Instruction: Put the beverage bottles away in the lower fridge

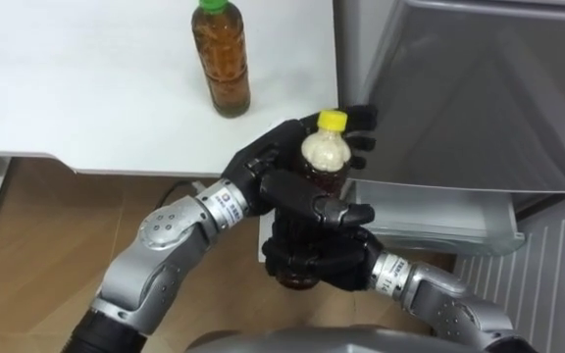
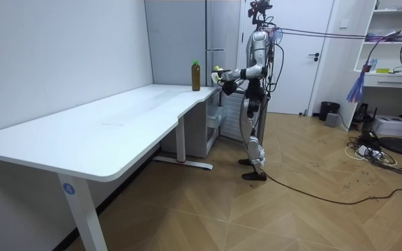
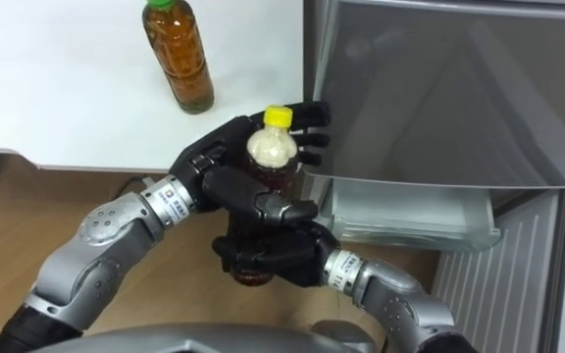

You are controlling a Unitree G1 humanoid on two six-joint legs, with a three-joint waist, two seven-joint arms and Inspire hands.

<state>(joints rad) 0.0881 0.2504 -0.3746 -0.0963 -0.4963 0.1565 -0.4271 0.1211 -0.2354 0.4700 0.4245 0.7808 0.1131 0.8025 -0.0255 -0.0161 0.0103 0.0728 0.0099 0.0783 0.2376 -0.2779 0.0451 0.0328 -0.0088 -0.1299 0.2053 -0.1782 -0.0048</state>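
The right hand (image 1: pixel 324 263) is nearest, its fingers wrapped round the base of a clear plastic bottle of dark drink with a yellow cap (image 1: pixel 326 149). Just above it, the left hand (image 1: pixel 281 175) curls round the bottle's upper body, and the cap shows above its fingers. Beyond the left hand, a green-capped bottle of brown tea (image 1: pixel 222 61) stands on the white table (image 1: pixel 86 88). To the right of both hands is the grey fridge (image 1: pixel 479 88).
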